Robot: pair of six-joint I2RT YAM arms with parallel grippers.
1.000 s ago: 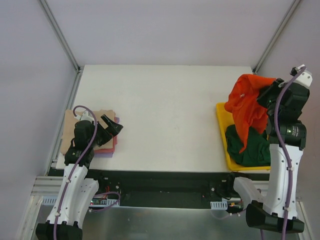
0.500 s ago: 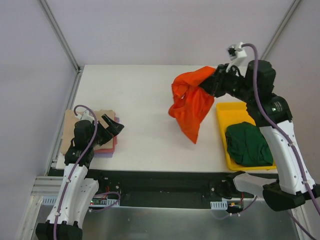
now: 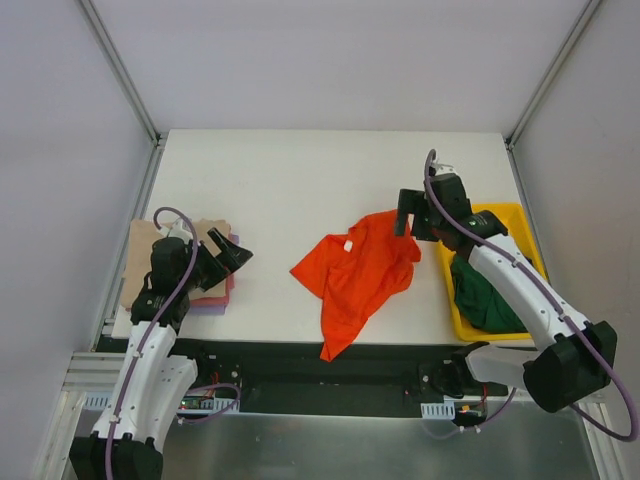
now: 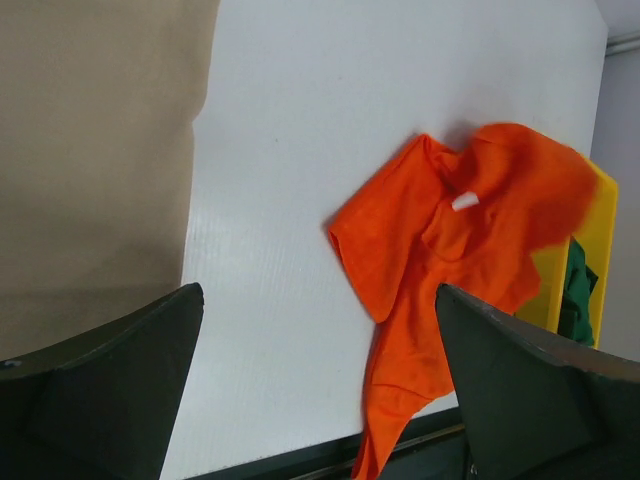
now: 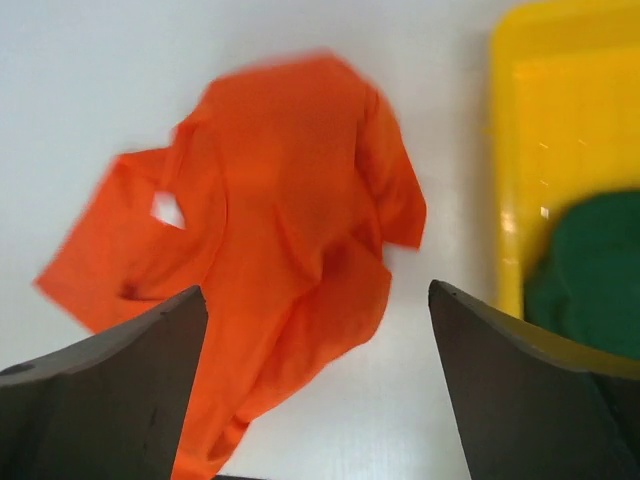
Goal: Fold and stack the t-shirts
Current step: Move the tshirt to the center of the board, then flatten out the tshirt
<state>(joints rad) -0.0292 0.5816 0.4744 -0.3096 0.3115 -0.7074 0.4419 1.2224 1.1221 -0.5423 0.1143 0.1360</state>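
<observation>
Two arms in view, both with nothing in their grip. Right gripper (image 3: 408,214) hangs above the table (image 3: 300,180) at the left rim of the yellow tray (image 3: 510,215), jaws spread wide, holding no cloth. Orange-red t-shirt (image 3: 358,275) lies loose and rumpled on the table, right of centre, just beside the tray with a strip of bare table between them; white neck tag (image 3: 350,243) faces up, and one narrow end of the shirt reaches over the near edge. Dark green t-shirt (image 3: 480,295) sits bunched in the near half of the tray. Left gripper (image 3: 232,247) hovers over the right edge of the folded stack at the table's left side, jaws wide apart, nothing between them. Stack: tan shirt (image 3: 140,260) on top, pink (image 3: 228,285) and lavender (image 3: 210,308) edges showing beneath. Stack and orange-red shirt lie well apart.
</observation>
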